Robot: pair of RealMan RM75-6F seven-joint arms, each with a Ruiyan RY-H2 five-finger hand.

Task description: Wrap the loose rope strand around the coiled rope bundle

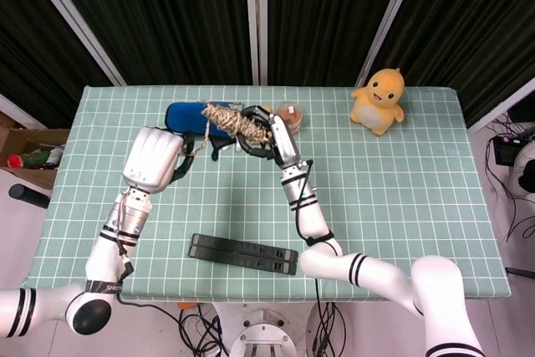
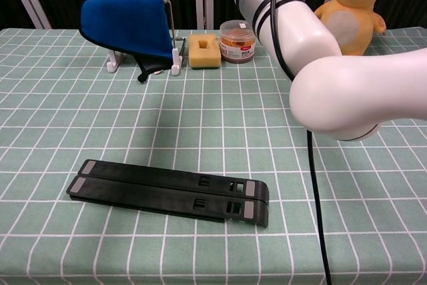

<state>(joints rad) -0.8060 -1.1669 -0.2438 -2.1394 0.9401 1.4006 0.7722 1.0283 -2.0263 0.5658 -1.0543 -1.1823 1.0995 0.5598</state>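
This is a robotics lab test cell. A bench [image 1: 401, 181] under a green gridded cloth stands before black curtains [image 1: 167, 14] hung between white frame bars. Loose cables [image 1: 510, 152] trail on the floor at the right, and a cardboard box [image 1: 21, 144] of clutter sits at the left edge.

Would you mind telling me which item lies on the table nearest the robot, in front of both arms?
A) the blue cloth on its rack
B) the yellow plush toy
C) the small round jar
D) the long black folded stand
D: the long black folded stand lies flat near the front edge of the table, while the plush toy, blue cloth and jar all sit along the far side.
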